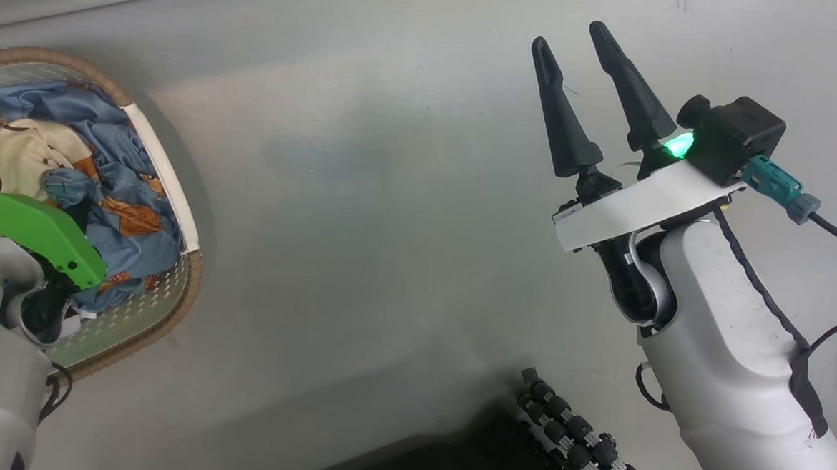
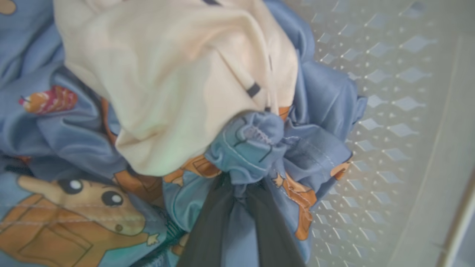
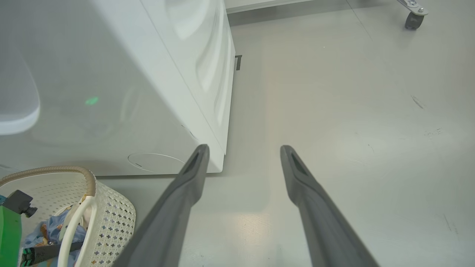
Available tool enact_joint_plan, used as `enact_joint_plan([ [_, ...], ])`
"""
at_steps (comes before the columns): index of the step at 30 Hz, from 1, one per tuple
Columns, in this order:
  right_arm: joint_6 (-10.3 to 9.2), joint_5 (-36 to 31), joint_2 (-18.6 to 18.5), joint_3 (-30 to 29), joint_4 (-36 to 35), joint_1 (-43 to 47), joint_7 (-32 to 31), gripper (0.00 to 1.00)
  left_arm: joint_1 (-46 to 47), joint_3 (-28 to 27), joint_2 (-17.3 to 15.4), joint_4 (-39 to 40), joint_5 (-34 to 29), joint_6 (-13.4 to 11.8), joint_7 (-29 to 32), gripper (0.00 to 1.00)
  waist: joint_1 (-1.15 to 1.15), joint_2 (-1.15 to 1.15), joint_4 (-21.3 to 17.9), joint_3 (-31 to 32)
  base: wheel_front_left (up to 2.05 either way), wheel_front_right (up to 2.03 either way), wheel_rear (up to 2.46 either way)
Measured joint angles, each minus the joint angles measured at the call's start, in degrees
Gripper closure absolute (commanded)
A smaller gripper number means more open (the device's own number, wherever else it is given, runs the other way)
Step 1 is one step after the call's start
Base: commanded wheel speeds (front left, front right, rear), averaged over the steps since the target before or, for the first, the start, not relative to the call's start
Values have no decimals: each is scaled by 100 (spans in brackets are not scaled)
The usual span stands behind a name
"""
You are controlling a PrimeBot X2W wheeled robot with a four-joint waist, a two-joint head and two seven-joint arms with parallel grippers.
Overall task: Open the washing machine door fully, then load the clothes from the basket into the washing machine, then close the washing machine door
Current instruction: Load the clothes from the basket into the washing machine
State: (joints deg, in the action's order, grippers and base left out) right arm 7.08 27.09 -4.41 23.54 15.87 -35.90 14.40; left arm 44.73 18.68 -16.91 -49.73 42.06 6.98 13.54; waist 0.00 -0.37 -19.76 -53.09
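Reaching into the basket [image 1: 192, 280], the left gripper [image 2: 241, 183] pinches the clothes [image 2: 256, 144]; the right gripper [image 1: 569, 35] hovers spread.

The clothes [image 2: 167, 81] are soft creased cloth, the basket [image 2: 389, 111] matt perforated plastic.

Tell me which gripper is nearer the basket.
Left. The left gripper is down inside the basket, pinching the clothes; the right gripper hangs open over the floor, well apart from it.
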Motion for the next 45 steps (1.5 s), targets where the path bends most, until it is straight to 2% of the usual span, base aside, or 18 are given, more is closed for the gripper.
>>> enact_joint_plan([
  [10,0,-34,35,-83,1,-1,0,0,17,311,44,172,172,0,-337,100,0,0,147,116,0,0,0],
  [18,0,-41,41,-142,55,-1,0,0,-185,670,110,458,307,0,-861,100,0,0,284,403,0,0,0],
  [27,0,-43,31,-178,194,8,0,0,-730,962,215,702,580,0,-1511,100,0,0,483,931,0,0,0],
  [45,0,-21,-263,-292,525,439,0,0,-1564,1381,87,1180,903,0,-2485,100,0,0,926,2215,0,0,0],
])
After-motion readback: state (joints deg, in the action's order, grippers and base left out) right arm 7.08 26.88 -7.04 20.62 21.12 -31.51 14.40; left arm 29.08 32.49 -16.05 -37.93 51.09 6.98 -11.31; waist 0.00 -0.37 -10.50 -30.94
